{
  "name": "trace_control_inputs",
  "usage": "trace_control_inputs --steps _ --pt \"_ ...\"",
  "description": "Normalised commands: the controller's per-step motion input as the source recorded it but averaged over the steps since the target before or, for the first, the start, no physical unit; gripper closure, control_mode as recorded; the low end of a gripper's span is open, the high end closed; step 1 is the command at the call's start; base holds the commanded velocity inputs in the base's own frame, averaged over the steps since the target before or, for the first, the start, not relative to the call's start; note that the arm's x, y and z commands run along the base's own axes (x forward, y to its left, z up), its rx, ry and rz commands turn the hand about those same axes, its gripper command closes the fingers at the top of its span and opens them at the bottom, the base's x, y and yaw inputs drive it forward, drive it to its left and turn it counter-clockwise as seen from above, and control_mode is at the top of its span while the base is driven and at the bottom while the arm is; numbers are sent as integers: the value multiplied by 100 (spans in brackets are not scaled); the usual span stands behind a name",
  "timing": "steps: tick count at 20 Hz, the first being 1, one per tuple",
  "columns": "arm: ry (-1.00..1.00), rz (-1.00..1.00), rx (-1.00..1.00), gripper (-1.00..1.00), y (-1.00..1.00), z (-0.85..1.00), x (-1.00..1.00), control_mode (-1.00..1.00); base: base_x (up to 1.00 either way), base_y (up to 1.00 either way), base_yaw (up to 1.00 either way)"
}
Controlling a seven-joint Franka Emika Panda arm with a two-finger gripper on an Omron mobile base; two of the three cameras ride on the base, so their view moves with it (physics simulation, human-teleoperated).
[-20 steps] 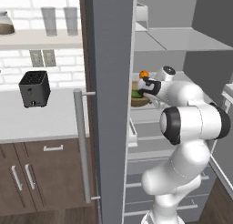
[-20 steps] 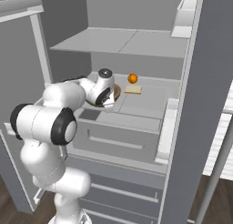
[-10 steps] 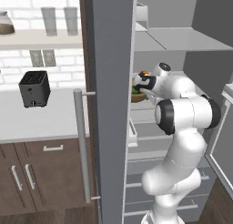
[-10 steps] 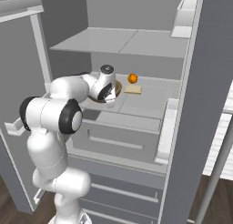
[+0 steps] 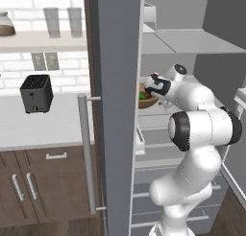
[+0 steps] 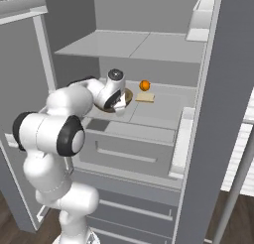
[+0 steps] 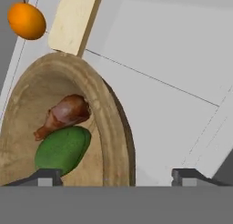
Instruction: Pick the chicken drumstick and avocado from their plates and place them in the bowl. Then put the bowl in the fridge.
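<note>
The brown wooden bowl [image 7: 107, 127] sits on a pale shelf inside the open fridge [image 6: 163, 109]. In it lie the reddish-brown chicken drumstick [image 7: 66, 114] and, touching it, the dark green avocado [image 7: 61, 150]. My gripper [image 7: 117, 176] is open, its two fingertips [image 7: 43, 175] wide apart on either side of the bowl's near rim. From the base, the gripper [image 5: 153, 86] hovers right over the bowl [image 5: 146, 100], and the hand [image 6: 118, 103] covers most of the bowl [image 6: 128, 95]. The plates are out of view.
An orange [image 7: 26, 20] and a pale flat block [image 7: 75, 20] lie on the same shelf just to the right of the bowl. A drawer [image 6: 129, 151] sits below the shelf. The fridge door with its bar handle [image 5: 84, 153] stands to the left, a black toaster [image 5: 36, 93] beyond it.
The jaws were shut on the bowl's rim and have sprung open, letting it go on the shelf. The hand drew back slightly and rose a little.
</note>
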Motion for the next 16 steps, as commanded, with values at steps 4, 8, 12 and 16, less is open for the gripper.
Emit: trace_control_inputs --steps 4,8,12,16 --pt "-1 0 7 -100 -34 51 -100 -100 0 0 0" --pt "-1 0 7 -100 -24 56 -95 -100 0 0 0" --pt "1 0 1 -100 -4 50 -81 -100 0 0 0" --pt "0 0 0 -100 0 53 -95 -100 0 0 0"
